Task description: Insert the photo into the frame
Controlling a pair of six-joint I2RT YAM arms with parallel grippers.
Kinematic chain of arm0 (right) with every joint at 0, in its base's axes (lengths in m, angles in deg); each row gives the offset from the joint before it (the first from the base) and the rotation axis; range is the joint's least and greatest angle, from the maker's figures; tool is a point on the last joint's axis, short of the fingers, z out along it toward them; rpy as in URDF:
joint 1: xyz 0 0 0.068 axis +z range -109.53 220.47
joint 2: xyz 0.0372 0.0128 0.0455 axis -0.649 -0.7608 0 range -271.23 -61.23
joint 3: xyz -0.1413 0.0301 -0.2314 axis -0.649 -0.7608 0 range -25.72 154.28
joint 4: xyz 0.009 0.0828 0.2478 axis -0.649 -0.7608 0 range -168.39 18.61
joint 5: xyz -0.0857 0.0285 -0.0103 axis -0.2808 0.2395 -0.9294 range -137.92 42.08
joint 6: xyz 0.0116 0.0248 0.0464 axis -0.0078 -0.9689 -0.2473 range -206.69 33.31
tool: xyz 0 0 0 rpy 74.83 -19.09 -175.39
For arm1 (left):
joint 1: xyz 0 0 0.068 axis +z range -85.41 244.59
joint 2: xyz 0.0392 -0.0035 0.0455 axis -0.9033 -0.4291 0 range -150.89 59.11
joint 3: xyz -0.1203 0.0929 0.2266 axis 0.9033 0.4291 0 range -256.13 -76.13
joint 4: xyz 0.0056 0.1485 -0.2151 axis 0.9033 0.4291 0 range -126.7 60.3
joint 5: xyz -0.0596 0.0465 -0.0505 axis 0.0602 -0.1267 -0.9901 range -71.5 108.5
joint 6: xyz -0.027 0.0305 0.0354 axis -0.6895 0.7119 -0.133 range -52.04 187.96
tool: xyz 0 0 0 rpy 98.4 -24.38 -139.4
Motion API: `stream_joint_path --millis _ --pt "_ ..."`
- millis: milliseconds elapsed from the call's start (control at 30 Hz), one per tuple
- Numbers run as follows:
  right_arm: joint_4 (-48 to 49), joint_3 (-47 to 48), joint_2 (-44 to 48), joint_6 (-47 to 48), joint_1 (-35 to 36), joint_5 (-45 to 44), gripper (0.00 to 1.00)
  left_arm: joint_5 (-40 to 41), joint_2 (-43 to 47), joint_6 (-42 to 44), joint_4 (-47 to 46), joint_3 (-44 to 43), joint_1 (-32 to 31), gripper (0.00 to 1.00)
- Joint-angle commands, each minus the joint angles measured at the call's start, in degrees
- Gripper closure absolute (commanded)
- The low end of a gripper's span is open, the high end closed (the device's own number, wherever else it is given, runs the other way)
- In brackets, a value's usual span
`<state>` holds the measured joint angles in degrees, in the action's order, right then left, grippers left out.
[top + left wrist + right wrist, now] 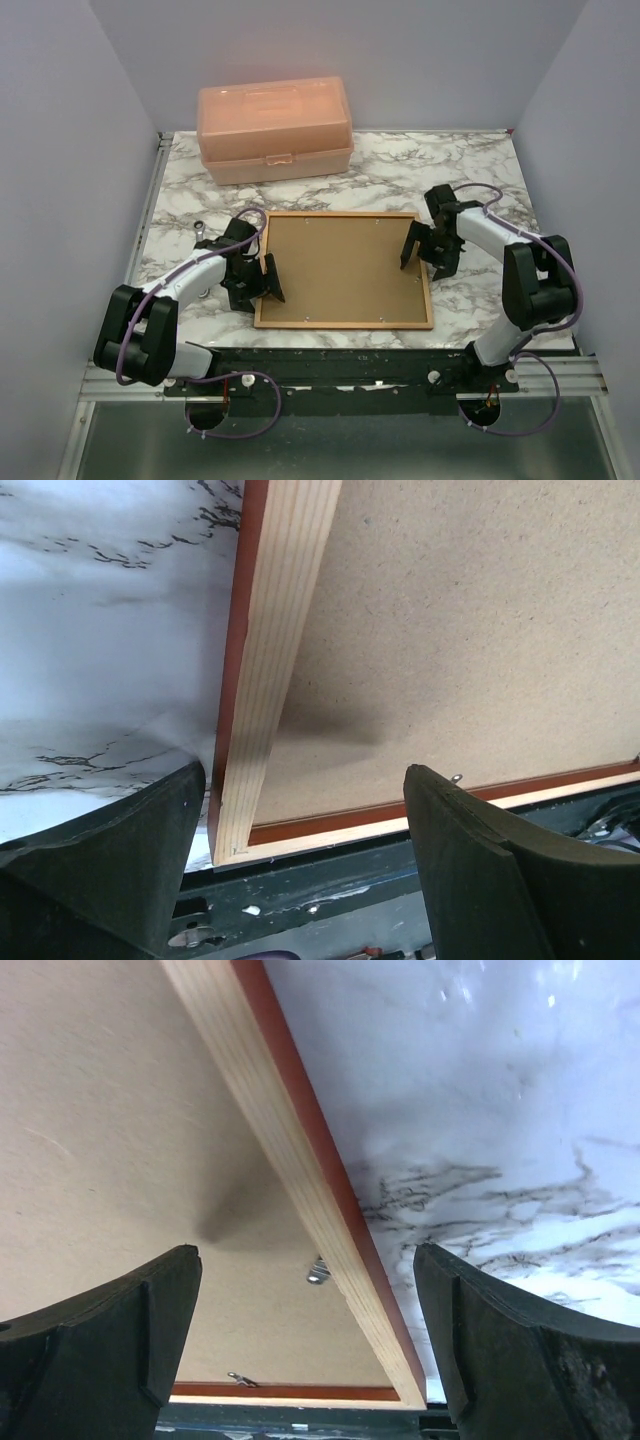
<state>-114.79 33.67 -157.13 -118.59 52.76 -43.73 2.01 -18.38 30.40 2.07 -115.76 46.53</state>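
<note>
The frame [345,323] lies back up (pale tan side showing) mid-tabletop [420,175], with a brown board [345,265] seated inside it. The left end effector [252,282] straddles the frame's left rail and the right end effector [425,250] its right rail. Both are spread wide, holding nothing. A peach box [275,130] sits beyond, apart.

Top view: high above and behind the arm bases [200,362], facing forward and down, far enough to take in the whole table [480,170] and the box [275,120] at its back. Left wrist view: close over the frame [270,670], looking down between the left fingers [110,870] at its near left corner. Right wrist view: just as close, looking down between the right fingers [90,1350] at the near right corner. Shared by all three: the frame's near rail and the board [110,1120] inside.
</note>
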Motion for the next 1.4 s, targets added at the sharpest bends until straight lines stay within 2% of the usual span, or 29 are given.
stream_joint_path --millis 0,400,600,700,800,900,1000,1067,1367 --pt "0.04 -3.67 1.96 -2.35 0.19 0.41 0.07 1.44 -1.07 1.6 -0.78 0.01 1.09 0.17" --pt "0.38 -5.92 4.51 -3.7 0.14 -1.32 0.3 1.7 -2.03 2.22 -1.93 -0.02 1.28 0.18" --pt "0.27 -4.18 4.9 -4.31 0.17 -4.0 0.34 2.08 -2.02 2.32 -2.18 0.12 1.28 0.18" --pt "0.18 -4.1 5.02 -4.29 0.14 -6.18 0.39 2.14 -2.21 2.32 -2.45 0.34 1.28 0.18" --pt "0.18 -4.36 4.93 -4.16 0.15 -6.47 0.53 2.13 -2.42 2.32 -2.68 0.51 1.28 0.18" --pt "0.09 -4.73 5.02 -4.14 0.16 -7.01 0.78 2.16 -2.32 2.23 -2.82 0.61 1.28 0.18" --pt "-0.32 -4.49 5.02 -3.81 0.18 -7.82 0.87 2.09 -2.22 2.23 -2.82 0.62 1.28 0.18" --pt "-0.79 -4.16 4.93 -3.51 0.18 -8.42 0.98 2.15 -2.18 2.23 -2.73 0.29 1.28 0.18" --pt "-1.28 -3.87 5.06 -2.21 0.19 -8.83 1.0 -1.13 -2.33 1.55 -5.26 0.67 0.89 0.22"
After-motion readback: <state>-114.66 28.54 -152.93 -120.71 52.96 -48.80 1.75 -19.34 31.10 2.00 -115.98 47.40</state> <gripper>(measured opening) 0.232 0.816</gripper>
